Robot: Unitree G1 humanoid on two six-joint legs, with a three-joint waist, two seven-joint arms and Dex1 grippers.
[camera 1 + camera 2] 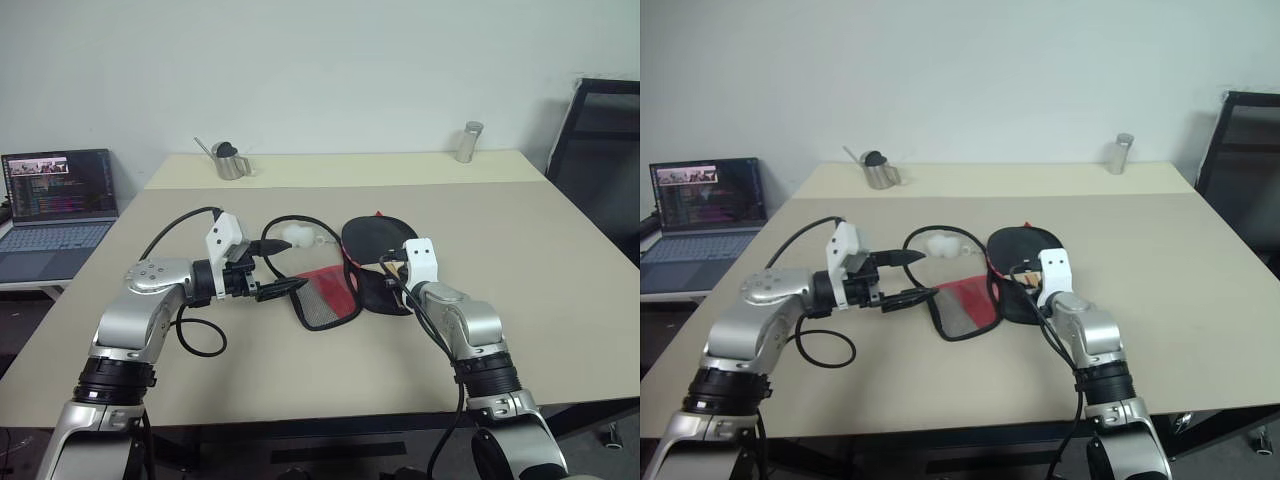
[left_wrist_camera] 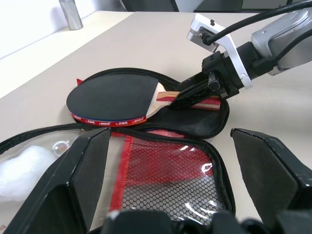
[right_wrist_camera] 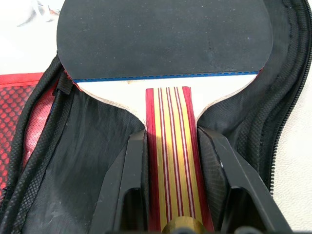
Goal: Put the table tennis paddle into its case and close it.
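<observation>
On the beige table the case lies unzipped, red mesh flap spread. The table tennis paddle rests flat on its black half, blade toward the far edge, striped handle toward the robot. Its red edge tape bears white lettering too small to read. The right pincer clamps the handle; the left pincer gapes empty over the mesh.

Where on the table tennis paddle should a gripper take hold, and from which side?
By the striped wooden handle, approached from its butt end: the table tennis paddle lies flat on the open case, and the right gripper already straddles the handle's edges.
</observation>
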